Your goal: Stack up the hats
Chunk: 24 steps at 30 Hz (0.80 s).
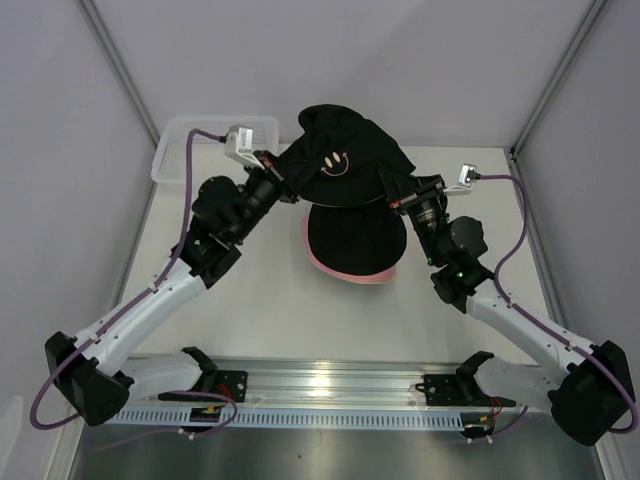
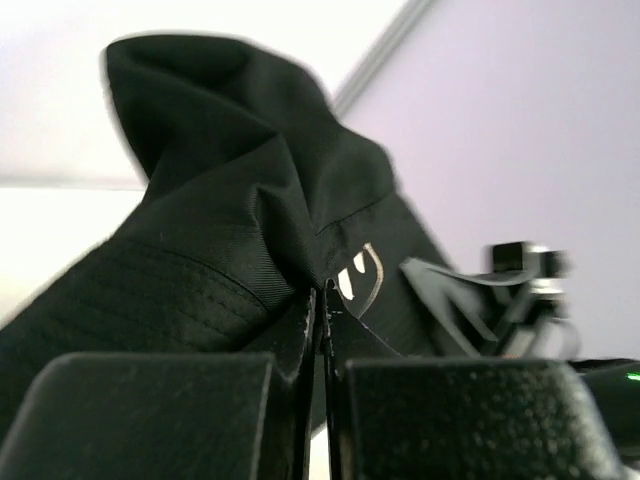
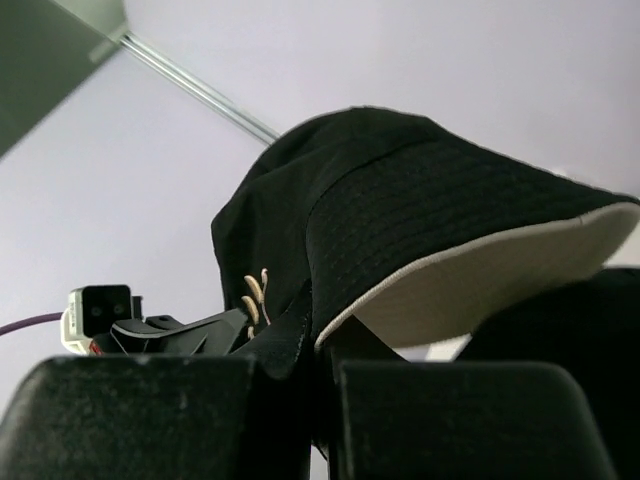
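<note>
Black fabric bucket hat with light embroidered mark (image 1: 348, 150): raised off the desk (image 1: 270, 310), brim clamped at opposite sides by left fingers (image 2: 150, 420) and right fingers (image 3: 470, 420), both closed on it. Below, plain black hat (image 1: 355, 235) rests on pink hat (image 1: 345, 271).

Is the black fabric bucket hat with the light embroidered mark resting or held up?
Held up: the left gripper and right gripper pinch the brim of the marked black hat, above the plain black hat on the pink hat.

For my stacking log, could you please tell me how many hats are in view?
3: a marked black hat held aloft; a plain black hat lying below it; a pink hat under that. More may be hidden underneath.
</note>
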Each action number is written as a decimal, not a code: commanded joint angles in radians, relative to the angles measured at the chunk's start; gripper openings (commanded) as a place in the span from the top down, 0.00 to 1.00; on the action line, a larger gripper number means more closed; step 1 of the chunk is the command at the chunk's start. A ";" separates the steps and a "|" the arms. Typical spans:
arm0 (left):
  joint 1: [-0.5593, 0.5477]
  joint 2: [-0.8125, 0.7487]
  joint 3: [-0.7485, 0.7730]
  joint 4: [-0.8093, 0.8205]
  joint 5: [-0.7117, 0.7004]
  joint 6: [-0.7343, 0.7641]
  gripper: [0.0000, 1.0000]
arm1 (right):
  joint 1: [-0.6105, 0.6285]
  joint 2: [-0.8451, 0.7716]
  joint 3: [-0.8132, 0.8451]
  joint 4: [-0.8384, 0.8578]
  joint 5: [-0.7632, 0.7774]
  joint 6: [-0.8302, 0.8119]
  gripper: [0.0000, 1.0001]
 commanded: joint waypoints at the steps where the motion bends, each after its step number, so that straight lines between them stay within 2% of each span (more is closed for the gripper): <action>1: -0.078 -0.039 -0.079 0.102 -0.281 0.183 0.99 | 0.004 -0.077 0.047 -0.181 0.034 -0.051 1.00; 4: -0.135 -0.033 -0.112 0.124 -0.384 0.272 0.99 | 0.001 -0.135 0.048 -0.320 0.042 -0.076 1.00; 10: -0.161 -0.053 -0.228 0.193 -0.352 0.260 0.98 | -0.043 -0.256 0.004 -0.498 0.054 -0.071 1.00; 15: -0.170 -0.104 -0.270 0.144 -0.372 0.248 0.93 | -0.095 -0.286 -0.070 -0.563 0.001 -0.031 1.00; 18: -0.170 -0.150 -0.313 0.126 -0.372 0.248 0.79 | -0.103 -0.263 -0.100 -0.555 -0.029 -0.042 1.00; 19: -0.170 -0.177 -0.322 0.121 -0.399 0.237 0.70 | -0.105 -0.254 -0.106 -0.552 -0.038 -0.046 1.00; 21: -0.167 -0.202 -0.337 0.092 -0.441 0.216 0.60 | -0.106 -0.232 -0.125 -0.531 -0.044 -0.057 1.00; 22: -0.161 -0.219 -0.336 0.077 -0.478 0.207 0.49 | -0.109 -0.226 -0.130 -0.528 -0.046 -0.057 1.00; 24: -0.115 -0.228 -0.313 -0.010 -0.486 0.124 0.42 | -0.109 -0.215 -0.137 -0.511 -0.056 -0.063 1.00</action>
